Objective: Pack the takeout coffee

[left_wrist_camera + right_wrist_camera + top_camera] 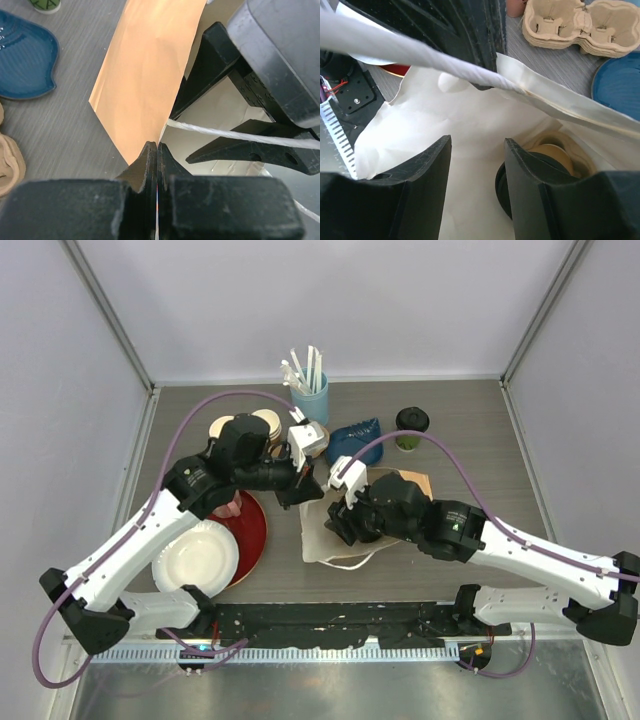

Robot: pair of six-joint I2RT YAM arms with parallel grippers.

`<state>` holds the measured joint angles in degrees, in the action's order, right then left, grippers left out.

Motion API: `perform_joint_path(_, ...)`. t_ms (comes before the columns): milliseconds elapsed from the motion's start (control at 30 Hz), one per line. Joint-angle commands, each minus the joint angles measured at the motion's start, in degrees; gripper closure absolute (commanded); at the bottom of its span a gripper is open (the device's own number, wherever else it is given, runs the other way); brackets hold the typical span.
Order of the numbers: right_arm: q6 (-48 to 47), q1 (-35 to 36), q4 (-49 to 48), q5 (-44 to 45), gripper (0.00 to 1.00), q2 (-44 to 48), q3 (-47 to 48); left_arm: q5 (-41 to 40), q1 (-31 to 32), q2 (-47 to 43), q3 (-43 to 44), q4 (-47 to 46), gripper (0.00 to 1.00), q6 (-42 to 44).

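Left wrist: left fingers (pixel 148 161) clenched on bag (pixel 147 75) rim; right wrist: right fingers (pixel 427 172) parted above brown cup (pixel 551 151).

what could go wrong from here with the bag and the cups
1. The right gripper is open inside the bag, and the handle cord runs close across its fingers. Pulling out could snag it.
2. The left gripper pinches only the bag's thin edge. A slip would likely let the mouth collapse.
3. The green cup sits beside the blue plate, so reaching for it may knock the plate.
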<state>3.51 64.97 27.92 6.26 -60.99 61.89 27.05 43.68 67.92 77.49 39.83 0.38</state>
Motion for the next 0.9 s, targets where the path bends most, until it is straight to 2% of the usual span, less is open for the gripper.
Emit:
perform_joint_path(0, -2.6, 0.2, -7.3, 1.2, 0.48, 2.7, -0.4, -0.9, -0.7, 1.2, 2.0, 5.2, 1.00, -2.3)
perform_joint_path(100, -2.0, -0.9, -5.9, 0.1, 0.48, 1.7, -0.6, 0.5, -0.7, 1.2, 2.3, 5.3, 1.00, -3.0)
perform_joint_path(333, 3.1, -8.5, -3.4, -4.9, 0.48, 0.9, -2.5, 1.1, -0.8, 0.6, 1.5, 5.8, 1.00, -2.1)
perform_joint_path(567, 1.9, -9.1, -0.5, -5.6, 0.49, -2.4, -2.6, 1.9, -0.7, 1.4, 2.4, 5.4, 1.00, -2.9)
perform_joint_path(867, -1.6, -9.2, 2.9, -8.8, 0.49, -1.8, -3.4, 3.8, -3.6, 2.3, 2.8, 4.8, 1.00, -4.4)
